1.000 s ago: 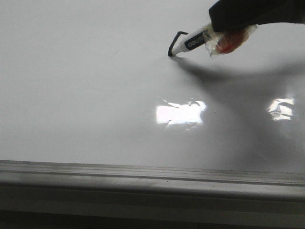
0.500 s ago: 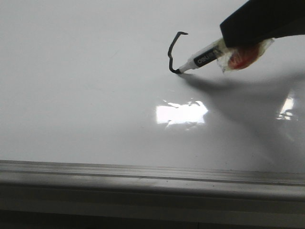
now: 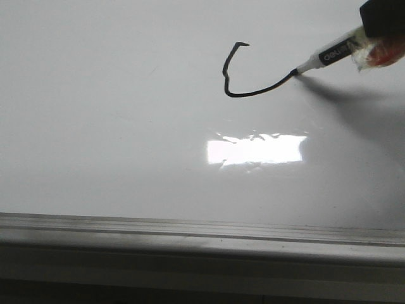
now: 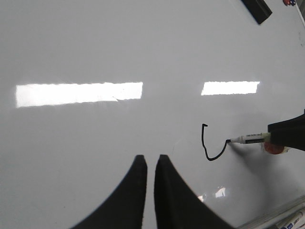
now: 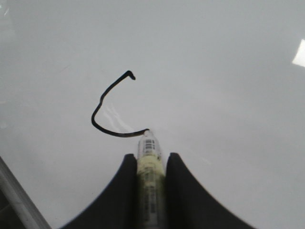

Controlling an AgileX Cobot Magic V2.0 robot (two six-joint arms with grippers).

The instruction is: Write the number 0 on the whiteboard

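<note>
The whiteboard [image 3: 95, 126] is glossy white and fills the front view. On it is a thin black hand-drawn line [image 3: 243, 96], an open hook-shaped curve with a small kink at its top, not a closed 0. It also shows in the left wrist view [image 4: 204, 138] and the right wrist view [image 5: 101, 99]. My right gripper [image 5: 149, 160] is shut on a marker [image 3: 329, 56], whose tip touches the right end of the line. My left gripper [image 4: 150, 162] is shut and empty, above bare board to the left of the line.
A grey metal rail [image 3: 190, 234] runs along the board's near edge. A bright rectangular glare [image 3: 253, 151] lies below the line. In the left wrist view a black object [image 4: 257, 8] lies at the far edge and loose markers [image 4: 295, 222] lie on the rail.
The right gripper has moved the marker down, then right and slightly up. The black line has grown from a short stroke into a hook with a curved bottom.
</note>
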